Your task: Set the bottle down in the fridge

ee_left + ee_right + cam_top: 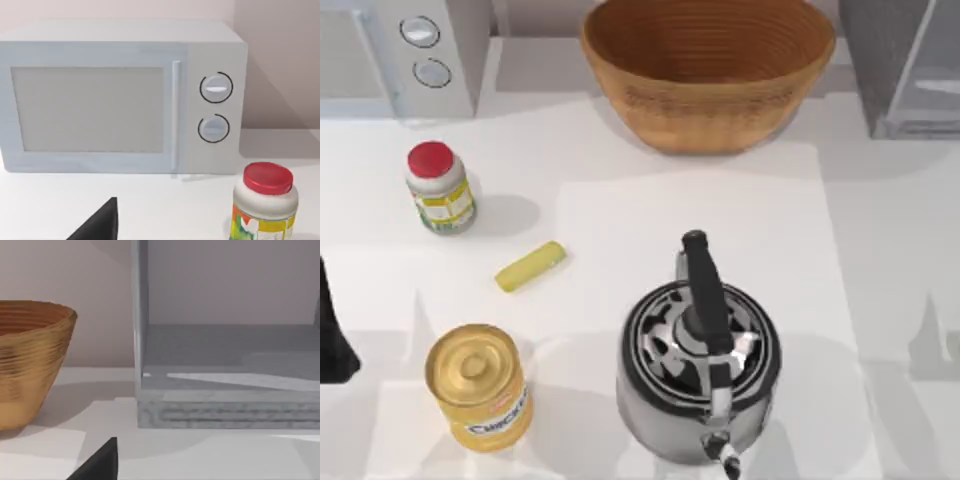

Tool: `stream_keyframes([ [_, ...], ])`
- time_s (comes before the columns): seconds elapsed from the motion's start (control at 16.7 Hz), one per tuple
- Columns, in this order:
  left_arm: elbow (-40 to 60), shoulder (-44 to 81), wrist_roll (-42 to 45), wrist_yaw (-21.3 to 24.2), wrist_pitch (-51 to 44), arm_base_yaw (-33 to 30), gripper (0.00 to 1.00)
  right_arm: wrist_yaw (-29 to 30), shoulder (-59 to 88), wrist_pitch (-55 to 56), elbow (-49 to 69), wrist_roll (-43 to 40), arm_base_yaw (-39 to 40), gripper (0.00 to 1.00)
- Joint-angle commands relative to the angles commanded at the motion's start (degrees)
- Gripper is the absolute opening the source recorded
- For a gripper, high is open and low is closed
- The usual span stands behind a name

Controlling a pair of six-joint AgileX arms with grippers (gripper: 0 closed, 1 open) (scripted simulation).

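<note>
The bottle (439, 188) is white with a red cap and a yellow-green label. It stands upright on the table at the left, in front of the white box with two knobs. The left wrist view has the bottle (263, 205) close by. The fridge (895, 70) is a grey cabinet at the back right. In the right wrist view the fridge (225, 355) faces me with its grey inside showing. My left gripper (335, 330) is a dark shape at the table's left edge, nearer the front than the bottle and apart from it. A dark tip of my right gripper (100, 465) shows in the right wrist view.
A white microwave (410, 55) stands at the back left and a wicker basket (708, 75) at the back middle. A steel kettle (698, 370) with a black handle sits front centre. A yellow can (480, 385) and a small yellow stick (530, 266) lie front left.
</note>
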Motion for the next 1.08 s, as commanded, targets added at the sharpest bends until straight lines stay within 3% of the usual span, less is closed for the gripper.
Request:
stream_keyframes([
  [0.24, 0.00, 0.00, 0.00, 0.00, 0.00, 0.00, 1.00, -1.53, 1.51, -1.33, 0.43, -1.75, -0.51, 1.00],
  [0.48, 0.00, 0.00, 0.00, 0.00, 0.00, 0.00, 1.00, -10.83, 10.91, -7.42, 3.82, -12.43, -4.54, 1.00],
  [0.66, 0.00, 0.00, 0.00, 0.00, 0.00, 0.00, 1.00, -21.73, 23.41, -12.38, 9.34, -26.41, -10.44, 1.00],
  [1.08, 0.00, 0.00, 0.00, 0.00, 0.00, 0.00, 1.00, -45.59, 56.65, -20.83, 25.86, -68.30, -28.93, 1.00],
])
